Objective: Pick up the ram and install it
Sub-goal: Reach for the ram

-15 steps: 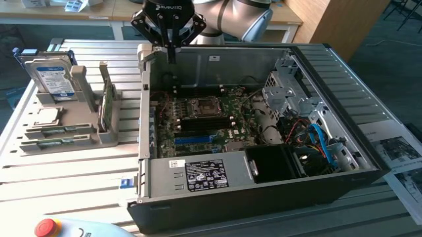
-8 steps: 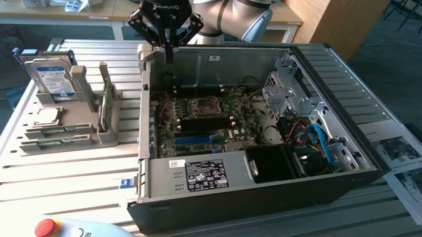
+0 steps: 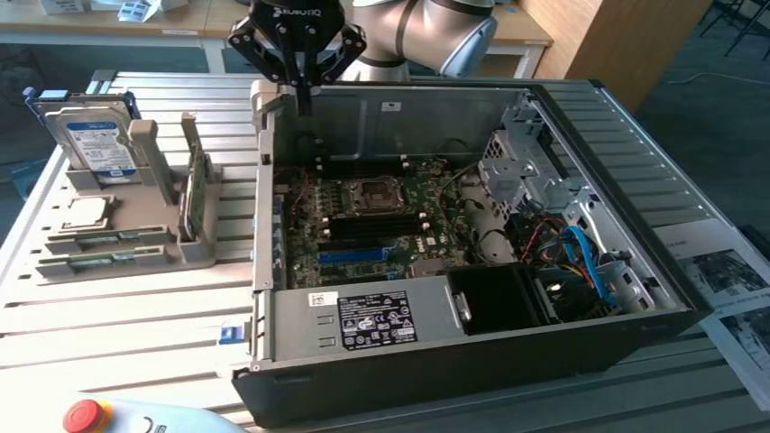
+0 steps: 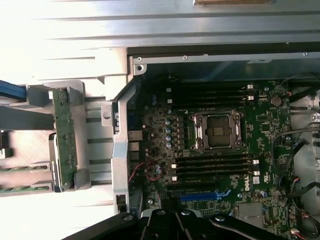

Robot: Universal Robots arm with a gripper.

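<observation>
Hangs over the case (image 3: 261,207) rim with fingers (image 3: 303,94) clenched on nothing, well apart from the ram (image 3: 111,237) lying in the grey holder (image 3: 180,255). Best to open first, grip mid-length.

The tabletop (image 3: 121,316) is made of pale metal slats running side by side. Strong light falls on its part at the exterior view's left, washing the slats nearly white, while the part at the exterior view's right stays grey. Printed sheets (image 3: 734,280) lie on that greyer edge. Behind the tabletop stands a desk (image 3: 144,36) with a light wooden top and white legs (image 3: 215,56). A tall wooden panel (image 3: 614,41) rises beside it, and the floor (image 3: 710,81) past it is dark blue-grey.
</observation>
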